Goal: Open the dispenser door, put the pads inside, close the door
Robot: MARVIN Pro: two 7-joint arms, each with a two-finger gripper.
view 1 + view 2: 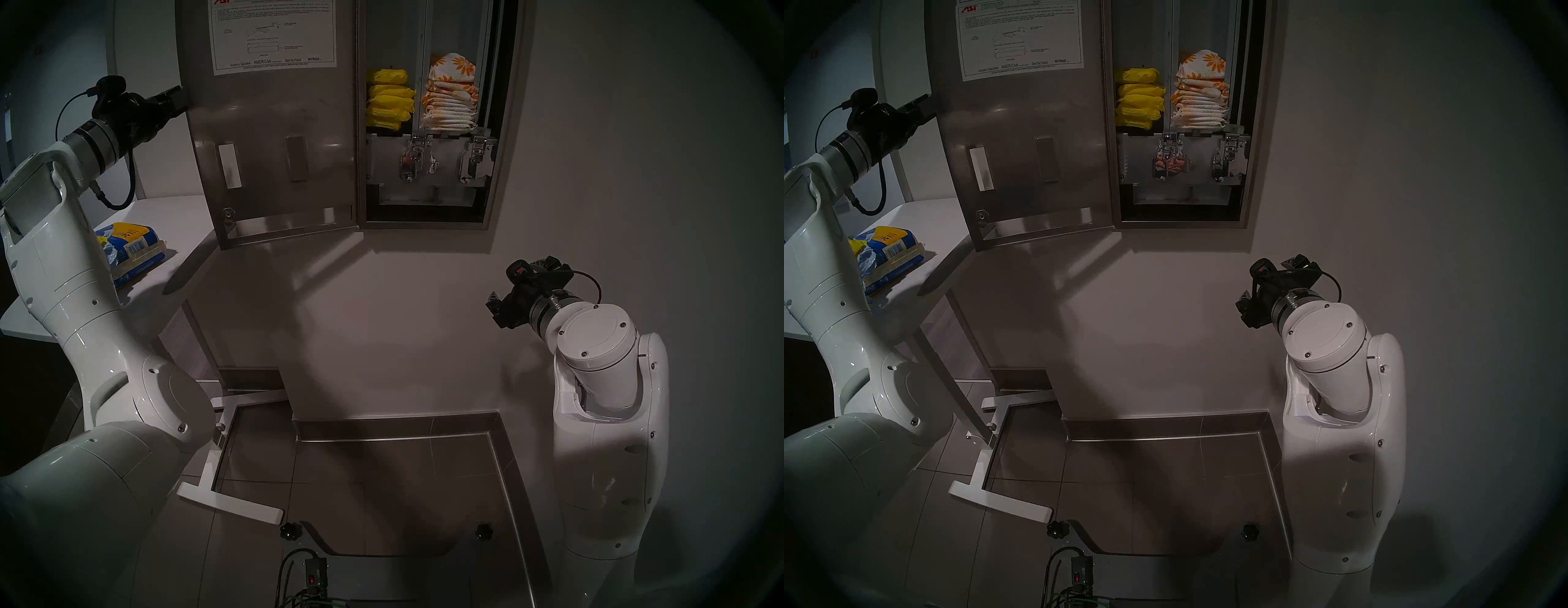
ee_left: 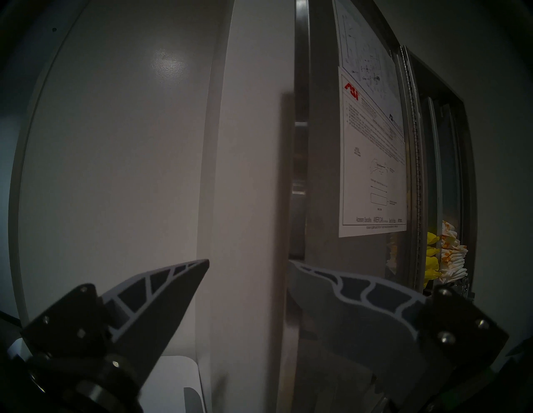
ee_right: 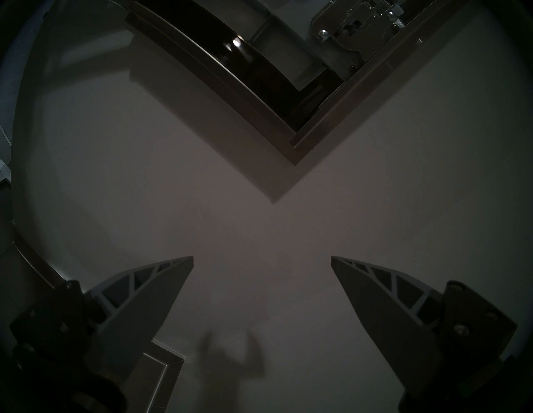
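Overhead, the steel dispenser door (image 1: 271, 140) hangs open on a pale wall (image 1: 636, 170).

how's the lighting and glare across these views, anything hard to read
Both head views: dim, dark fisheye rim, yet the dispenser door and daisy-print pads read clearly. Left wrist view: a glare spot on the white wall; the door's edge is soft beside the left gripper. Right wrist view: murky, with the right gripper casting a faint shadow on the wall.
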